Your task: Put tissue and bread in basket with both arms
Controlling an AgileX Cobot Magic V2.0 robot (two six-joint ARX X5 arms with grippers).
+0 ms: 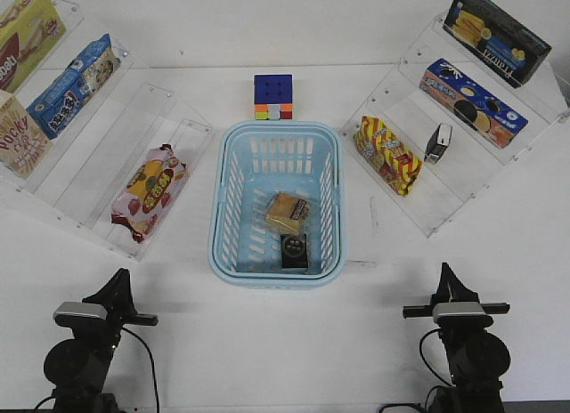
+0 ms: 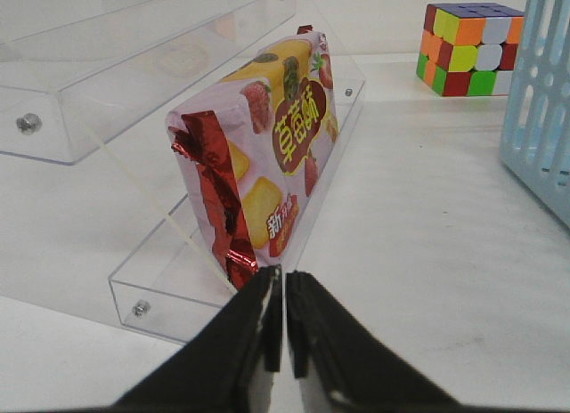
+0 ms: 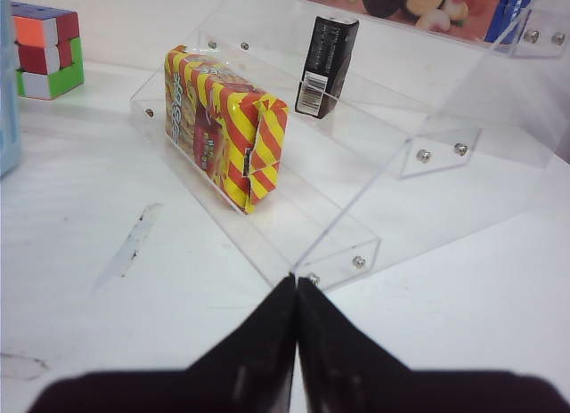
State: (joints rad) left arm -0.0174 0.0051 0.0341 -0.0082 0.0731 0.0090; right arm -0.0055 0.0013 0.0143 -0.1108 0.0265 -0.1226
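The light-blue basket [image 1: 278,128] stands mid-table. Inside it lie the bread [image 1: 288,213], a tan slice stack in clear wrap, and just in front of it the black tissue pack [image 1: 295,250] with a pale mark. My left gripper [image 1: 119,278] is near the front left edge, shut and empty; in the left wrist view [image 2: 284,275] its jaws stand together, facing a pink-red snack bag. My right gripper [image 1: 444,271] is near the front right edge, shut and empty, facing the right shelf's corner [image 3: 296,281]. The basket's wall shows in the left wrist view [image 2: 543,119].
Clear stepped shelves flank the basket. The left one holds a pink-red snack bag [image 1: 150,189] [image 2: 263,155] and cookie boxes. The right one holds a yellow-red striped bag [image 1: 387,153] [image 3: 227,128], a small upright black pack [image 1: 437,143] [image 3: 326,64] and boxes. A colour cube [image 1: 272,97] sits behind the basket.
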